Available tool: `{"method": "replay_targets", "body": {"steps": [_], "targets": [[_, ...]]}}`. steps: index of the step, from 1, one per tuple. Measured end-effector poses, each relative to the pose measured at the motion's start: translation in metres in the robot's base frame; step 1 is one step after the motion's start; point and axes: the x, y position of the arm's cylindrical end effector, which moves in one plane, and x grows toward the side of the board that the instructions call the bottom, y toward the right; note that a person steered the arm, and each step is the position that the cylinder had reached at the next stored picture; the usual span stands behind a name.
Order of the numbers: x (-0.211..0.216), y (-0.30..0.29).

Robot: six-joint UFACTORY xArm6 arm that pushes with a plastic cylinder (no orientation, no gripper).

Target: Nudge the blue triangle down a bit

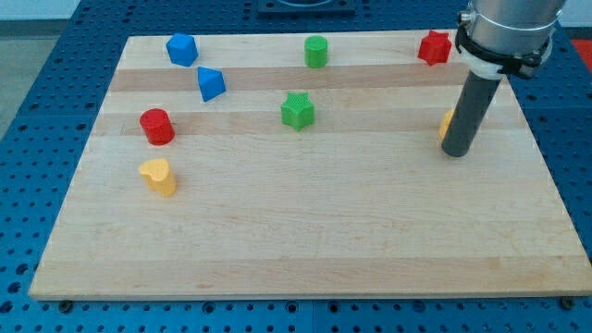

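Observation:
The blue triangle (211, 84) lies on the wooden board (305, 231) at the upper left, just below and right of a blue pentagon-like block (181, 49). My tip (456, 153) rests on the board at the far right, a long way right of the blue triangle. It stands right against a yellow block (447, 123) that is mostly hidden behind the rod.
A red cylinder (157, 126) and a yellow heart-shaped block (159, 176) lie at the left. A green star (297, 110) sits at centre, a green cylinder (316, 52) at the top middle, a red star (433, 47) at the top right.

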Motion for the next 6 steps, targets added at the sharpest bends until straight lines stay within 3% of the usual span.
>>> {"method": "replay_targets", "body": {"steps": [2, 4, 6], "targets": [[0.001, -0.015], [-0.001, -0.076], [-0.043, -0.098]]}}
